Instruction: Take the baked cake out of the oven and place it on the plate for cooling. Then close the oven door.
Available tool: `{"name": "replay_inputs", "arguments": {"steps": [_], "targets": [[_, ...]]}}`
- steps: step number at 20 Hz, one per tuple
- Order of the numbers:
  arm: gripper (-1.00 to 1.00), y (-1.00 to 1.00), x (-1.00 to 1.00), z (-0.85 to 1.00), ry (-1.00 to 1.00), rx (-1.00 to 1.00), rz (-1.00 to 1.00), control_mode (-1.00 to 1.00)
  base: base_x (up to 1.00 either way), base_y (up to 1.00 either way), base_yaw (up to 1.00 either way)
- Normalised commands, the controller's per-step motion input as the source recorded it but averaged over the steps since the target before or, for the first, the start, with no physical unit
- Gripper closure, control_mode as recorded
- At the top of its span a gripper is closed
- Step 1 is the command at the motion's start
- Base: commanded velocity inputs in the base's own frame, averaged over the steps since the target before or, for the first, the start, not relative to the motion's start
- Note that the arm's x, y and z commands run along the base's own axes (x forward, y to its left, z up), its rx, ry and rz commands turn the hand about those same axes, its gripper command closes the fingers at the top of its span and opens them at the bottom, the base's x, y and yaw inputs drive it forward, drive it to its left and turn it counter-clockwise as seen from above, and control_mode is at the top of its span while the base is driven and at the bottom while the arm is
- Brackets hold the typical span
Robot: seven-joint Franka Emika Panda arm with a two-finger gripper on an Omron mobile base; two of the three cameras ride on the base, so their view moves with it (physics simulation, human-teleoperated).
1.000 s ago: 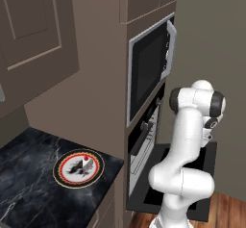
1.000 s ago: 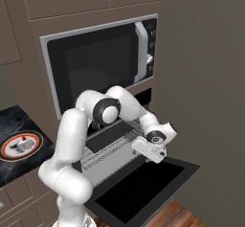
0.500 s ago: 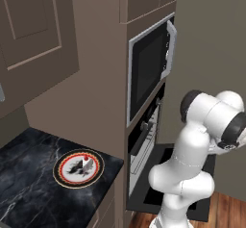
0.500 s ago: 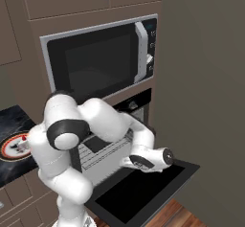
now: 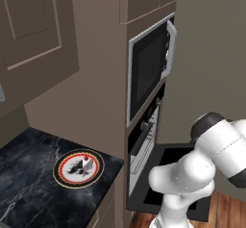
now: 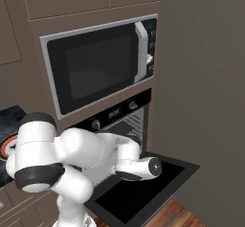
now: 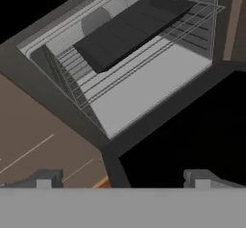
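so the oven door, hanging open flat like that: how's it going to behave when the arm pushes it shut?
The oven door looks like a wide rigid glass panel, so probably stiff. It lies near horizontal, so it likely swings up about the edge by the oven rather than sliding. For its size it may be heavy. The end effector is open, with the panel below it.
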Motion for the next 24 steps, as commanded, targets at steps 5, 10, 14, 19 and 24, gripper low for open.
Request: {"name": "replay_inputs", "arguments": {"steps": [5, 10, 14, 19, 24], "targets": [[-1.0, -0.44, -0.24, 0.34, 0.03, 0.11, -0.03, -1.0, 0.0, 0.0, 0.0], [-1.0, -0.8, -0.23, 0.4, 0.08, 0.33, 0.0, -1.0, 0.0, 0.0, 0.0], [-1.0, -0.97, -0.08, 0.3, 0.13, 0.37, 0.0, -1.0, 0.0, 0.0, 0.0], [-1.0, -0.99, -0.01, 0.08, 0.14, 0.41, 0.0, -1.0, 0.0, 0.0, 0.0], [-1.0, -0.89, 0.0, -0.03, 0.01, 0.32, 0.0, -1.0, 0.0, 0.0, 0.0]]}}
